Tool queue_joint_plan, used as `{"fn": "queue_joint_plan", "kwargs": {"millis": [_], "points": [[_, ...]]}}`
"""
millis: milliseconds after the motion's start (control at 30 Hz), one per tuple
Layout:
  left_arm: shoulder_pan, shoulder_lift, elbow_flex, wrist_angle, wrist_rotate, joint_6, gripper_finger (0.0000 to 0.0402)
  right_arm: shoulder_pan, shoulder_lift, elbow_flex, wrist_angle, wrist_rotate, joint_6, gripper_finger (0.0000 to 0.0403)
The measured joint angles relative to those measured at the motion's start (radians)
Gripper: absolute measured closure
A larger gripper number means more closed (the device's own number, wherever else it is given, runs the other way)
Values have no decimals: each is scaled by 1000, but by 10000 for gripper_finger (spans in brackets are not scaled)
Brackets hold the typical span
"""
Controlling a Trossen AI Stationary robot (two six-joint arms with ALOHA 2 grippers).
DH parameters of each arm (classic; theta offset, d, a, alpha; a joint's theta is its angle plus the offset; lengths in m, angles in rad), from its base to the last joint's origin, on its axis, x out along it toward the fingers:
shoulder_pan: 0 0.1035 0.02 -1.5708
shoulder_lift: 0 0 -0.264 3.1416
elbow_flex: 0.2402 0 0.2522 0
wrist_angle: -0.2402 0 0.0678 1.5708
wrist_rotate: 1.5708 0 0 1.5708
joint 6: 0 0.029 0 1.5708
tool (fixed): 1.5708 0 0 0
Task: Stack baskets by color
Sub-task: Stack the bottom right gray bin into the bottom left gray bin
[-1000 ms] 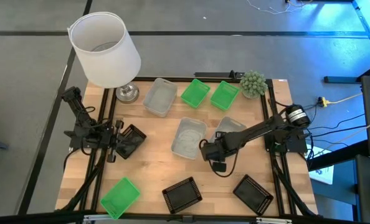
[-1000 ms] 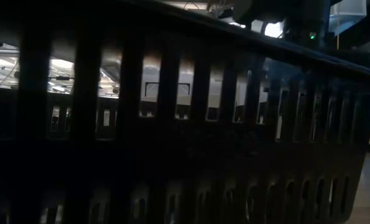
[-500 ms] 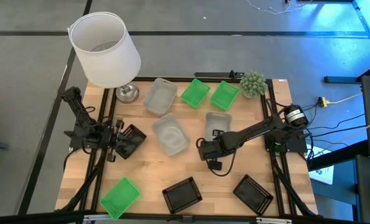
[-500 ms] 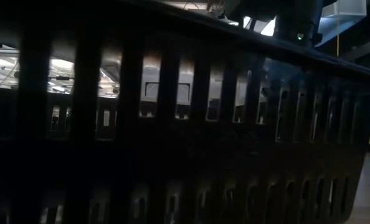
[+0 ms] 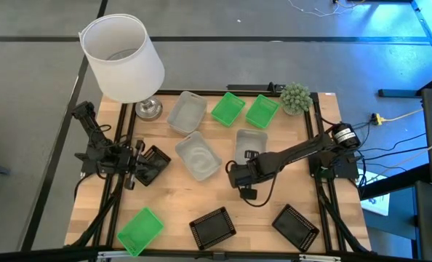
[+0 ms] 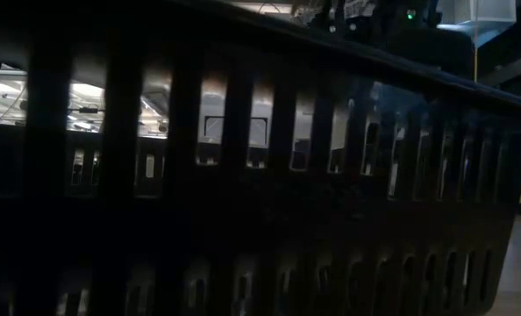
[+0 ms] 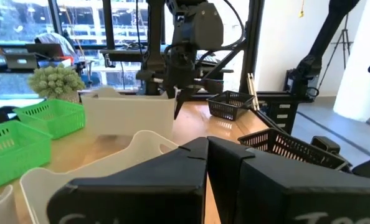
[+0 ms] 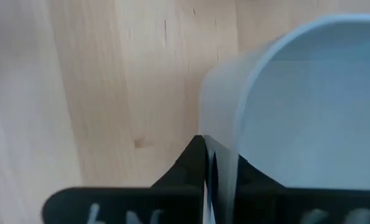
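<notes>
At the near edge of the table [image 5: 172, 196] you are looking at three baskets in a row: the front green basket [image 5: 140, 229] on the left, the middle black basket [image 5: 212, 227], and the right black basket [image 5: 296, 227]. All are shallow mesh trays with slotted walls. In the low view, one dark slotted wall [image 6: 243, 175] is filling almost the whole picture.

Farther in, your left gripper [image 5: 136, 166] is sitting at the left edge with its fingers pressed together, and the left black basket [image 5: 154, 164] is lying just beside its tip. Your right gripper [image 5: 234, 173] is reaching into the middle of the table, its fingers [image 8: 200, 158] pressed together at the near edge of the second grey-white basket [image 5: 198, 156]. The basket's wall is caught between them. Raised lettering on those fingers is running off the picture's edge, so you cannot read it. The tilted grey-white basket [image 5: 251, 143] is lying just to the left of that arm.

Along the far edge, the back grey-white basket [image 5: 187, 113], the inner green basket [image 5: 228, 108] and the outer green basket [image 5: 262, 110] are sitting side by side, between the white lamp [image 5: 121, 58] and the small plant [image 5: 294, 97].
</notes>
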Motion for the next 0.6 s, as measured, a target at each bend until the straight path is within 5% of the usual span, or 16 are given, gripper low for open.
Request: {"fn": "queue_joint_plan", "kwargs": {"millis": [600], "points": [[0,0,0,0,3,-30,401,0,0,226,3,59,-241,403]]}}
